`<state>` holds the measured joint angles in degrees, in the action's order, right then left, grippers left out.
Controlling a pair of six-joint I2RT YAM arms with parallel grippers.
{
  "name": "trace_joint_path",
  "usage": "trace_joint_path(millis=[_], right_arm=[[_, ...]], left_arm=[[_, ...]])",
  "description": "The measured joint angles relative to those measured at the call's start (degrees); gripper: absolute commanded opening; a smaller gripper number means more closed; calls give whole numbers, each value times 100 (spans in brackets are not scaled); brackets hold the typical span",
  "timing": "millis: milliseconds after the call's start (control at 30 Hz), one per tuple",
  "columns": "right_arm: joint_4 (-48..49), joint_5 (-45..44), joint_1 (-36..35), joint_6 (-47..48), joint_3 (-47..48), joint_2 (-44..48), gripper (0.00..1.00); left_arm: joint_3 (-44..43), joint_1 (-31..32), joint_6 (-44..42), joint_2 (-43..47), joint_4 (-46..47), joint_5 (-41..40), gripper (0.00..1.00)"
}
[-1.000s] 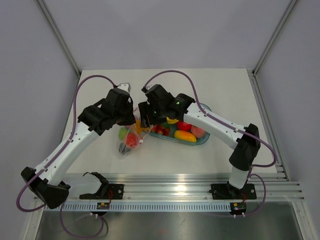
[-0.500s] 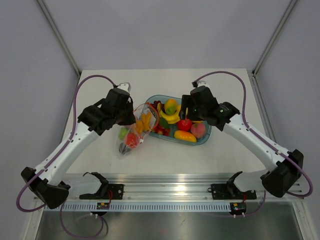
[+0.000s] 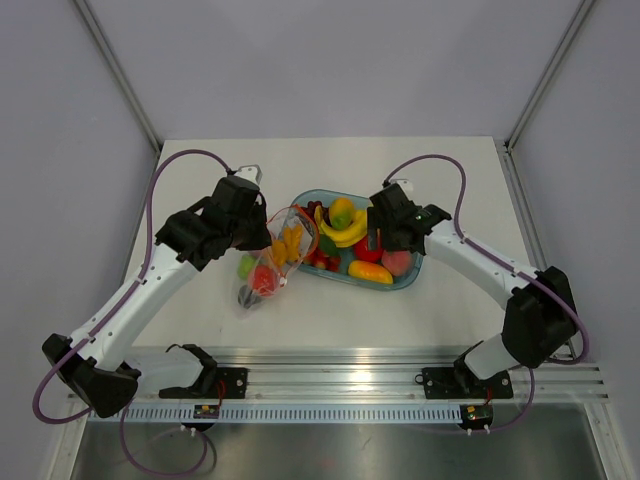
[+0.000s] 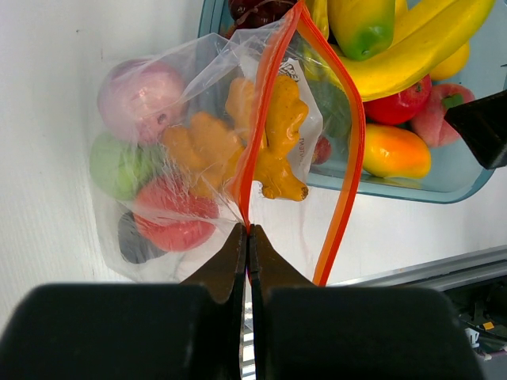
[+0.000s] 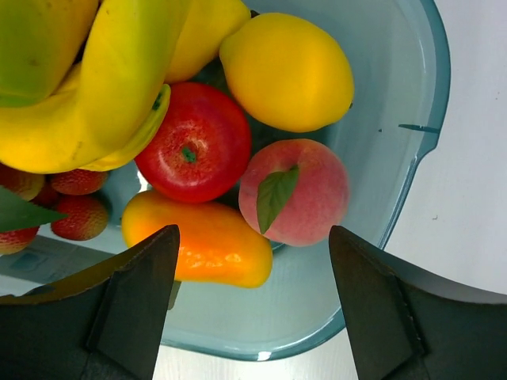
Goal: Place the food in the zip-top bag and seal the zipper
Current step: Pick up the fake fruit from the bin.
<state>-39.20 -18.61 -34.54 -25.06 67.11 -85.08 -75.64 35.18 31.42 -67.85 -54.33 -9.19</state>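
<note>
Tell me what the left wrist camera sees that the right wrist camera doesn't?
Only the left wrist view: the zip-top bag with some food inside, and the left gripper shut, pinching the orange-red zipper. Only the right wrist view: both fingers of the right gripper, spread wide above the blue tray. Both: that tray, the banana, red apple, peach and orange fruit.

On the table (image 3: 200, 180), zip-top bag (image 3: 262, 272) just left of the tray (image 3: 400, 283), mouth against the tray's left end. In the bag, several pieces of food (image 4: 198, 150). In the tray, banana (image 3: 345, 233) behind apple (image 3: 367, 251), peach (image 3: 397, 262) to its right.
</note>
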Motion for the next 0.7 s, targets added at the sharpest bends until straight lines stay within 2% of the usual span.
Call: trace_joint_path(millis=[467, 567, 700], right_arm=[[258, -350, 0, 540, -175, -1064, 84], [275, -350, 0, 584, -227, -1200, 81], [299, -396, 0, 605, -229, -1213, 68]], left_arm=[[0, 0, 0, 103, -4, 4, 0], [0, 0, 0, 103, 0, 4, 0], [0, 0, 0, 103, 0, 17, 0]])
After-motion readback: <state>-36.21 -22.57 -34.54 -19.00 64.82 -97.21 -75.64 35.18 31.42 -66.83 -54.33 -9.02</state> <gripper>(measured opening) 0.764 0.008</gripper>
